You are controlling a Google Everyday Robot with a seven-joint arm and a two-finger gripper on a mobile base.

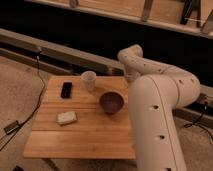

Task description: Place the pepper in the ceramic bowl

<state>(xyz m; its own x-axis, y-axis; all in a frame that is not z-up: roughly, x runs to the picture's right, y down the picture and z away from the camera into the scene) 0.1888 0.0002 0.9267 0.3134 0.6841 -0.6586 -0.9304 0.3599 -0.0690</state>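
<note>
Maroon bowl (111, 102), white cup (88, 80), black flat object (66, 90), tan wooden table (85, 136).

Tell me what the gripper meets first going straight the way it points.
The gripper, hanging over the table's far corner, seems to point down: probably the wooden table first, behind the ceramic bowl. Depth is unclear.

High oblique view over arm (156, 107) onto table (80, 137); gripper hidden behind the arm

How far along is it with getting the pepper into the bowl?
Done: nothing that shows; the bowl looks empty. In hand: the gripper sits low at the far right edge of the table, beyond the bowl, mostly hidden by the arm. I can't see the pepper anywhere. Left: picking it up and placing it in the bowl.
</note>
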